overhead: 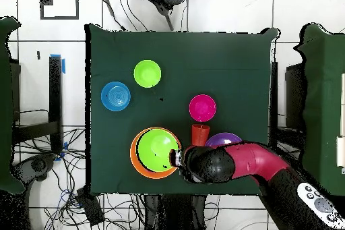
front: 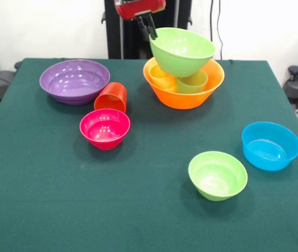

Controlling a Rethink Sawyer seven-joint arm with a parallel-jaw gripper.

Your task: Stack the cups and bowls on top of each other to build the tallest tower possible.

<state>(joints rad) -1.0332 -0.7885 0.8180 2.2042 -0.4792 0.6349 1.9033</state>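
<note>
The large orange bowl [front: 183, 98] [overhead: 136, 165] stands at the table's far middle. Inside it are a yellow cup [front: 161, 77] and a light green cup [front: 194, 82]. The large light green bowl [front: 183, 51] [overhead: 156, 148] is held tilted over those cups. My gripper [front: 151, 30] [overhead: 177, 158] is shut on that bowl's left rim in the front view. An orange-red cup [front: 111, 97] [overhead: 200, 133] lies on its side between the wide purple bowl [front: 74, 80] [overhead: 226, 138] and the small pink-red bowl [front: 105, 127] [overhead: 202, 107].
The small light green bowl [front: 217, 174] [overhead: 147, 73] and the blue bowl [front: 270, 145] [overhead: 115, 96] stand apart on the green cloth, near the front right in the front view. My arm [overhead: 249, 163] reaches in over the purple bowl in the overhead view.
</note>
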